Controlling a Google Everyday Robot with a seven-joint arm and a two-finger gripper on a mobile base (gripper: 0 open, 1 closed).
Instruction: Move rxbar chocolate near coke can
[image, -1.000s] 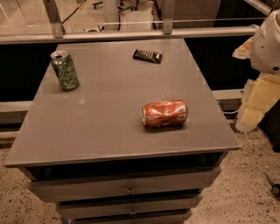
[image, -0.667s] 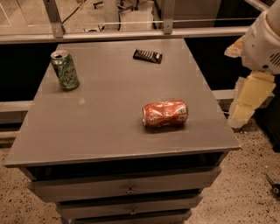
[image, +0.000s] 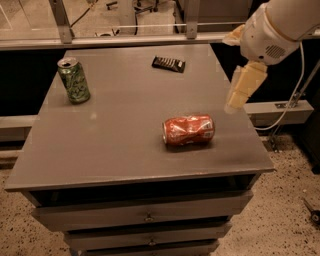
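Observation:
The rxbar chocolate (image: 168, 63) is a flat black bar lying at the far middle of the grey table (image: 125, 145). The coke can (image: 188, 130) is red and dented and lies on its side at the front right of the table. My gripper (image: 230, 75) hangs above the table's right edge, to the right of the bar and beyond the can. It is open and empty. One pale finger (image: 244, 86) points down, and the other (image: 233, 36) peeks out beside the white wrist.
A green can (image: 74, 80) with a patterned label stands upright at the table's far left. Drawers (image: 145, 216) run under the tabletop. A metal rail (image: 125, 41) runs behind the table. A cable (image: 295, 95) hangs at the right.
My arm has swung left, from beside the table to over its right edge. The bar and both cans have not moved.

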